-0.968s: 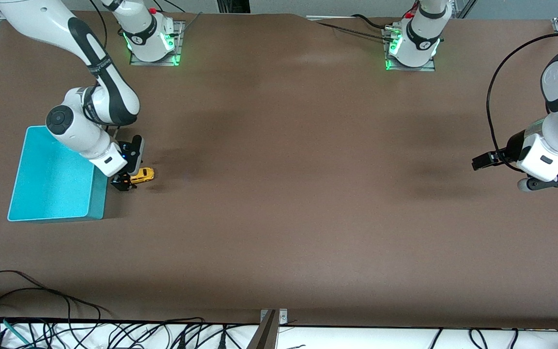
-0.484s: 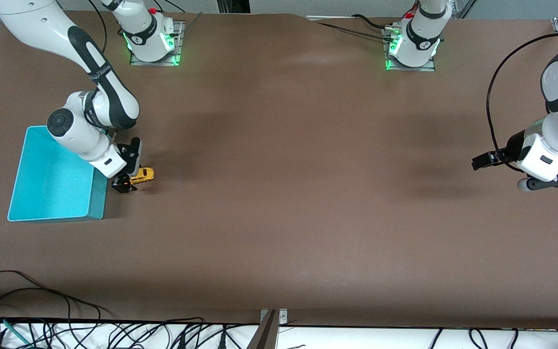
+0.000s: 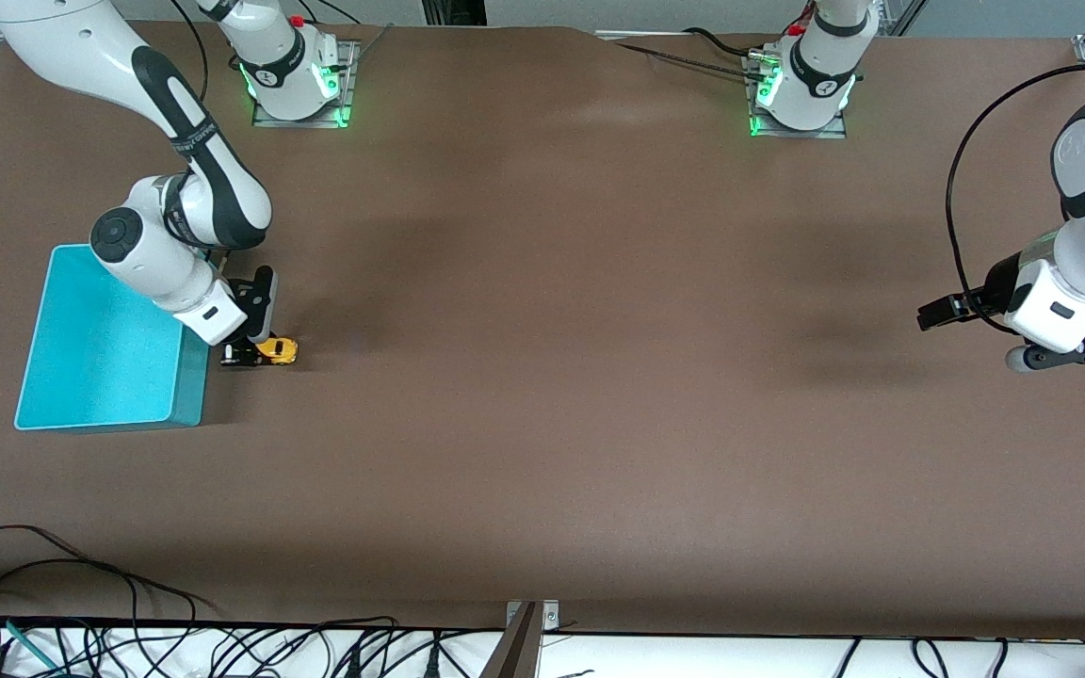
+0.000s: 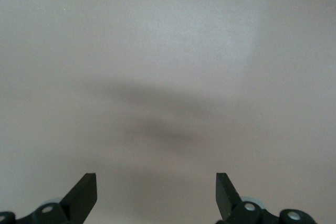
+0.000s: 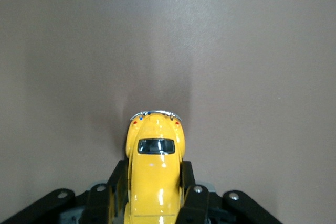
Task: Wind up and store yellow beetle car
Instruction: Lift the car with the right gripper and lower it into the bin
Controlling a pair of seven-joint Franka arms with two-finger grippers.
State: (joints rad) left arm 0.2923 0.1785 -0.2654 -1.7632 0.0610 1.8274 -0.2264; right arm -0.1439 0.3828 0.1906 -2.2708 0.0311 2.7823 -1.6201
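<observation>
The yellow beetle car (image 3: 277,350) stands on the brown table just beside the turquoise bin (image 3: 105,341), on the bin's side toward the left arm's end. My right gripper (image 3: 251,353) is down at the table and shut on the car's body. In the right wrist view the black fingers (image 5: 118,182) press both flanks of the yellow beetle car (image 5: 155,177), whose rounded end with a dark window sticks out past them. My left gripper (image 3: 1070,350) hangs open over bare table at the left arm's end; its fingertips (image 4: 84,195) stand wide apart with nothing between them.
The turquoise bin's inside shows nothing in it. The two arm bases (image 3: 293,71) (image 3: 801,85) stand along the table edge farthest from the front camera. Cables (image 3: 81,612) lie off the table's edge nearest that camera.
My right gripper has closed on the yellow beetle car, which has turned slightly and now lies square between the fingers. The left arm has not moved.
</observation>
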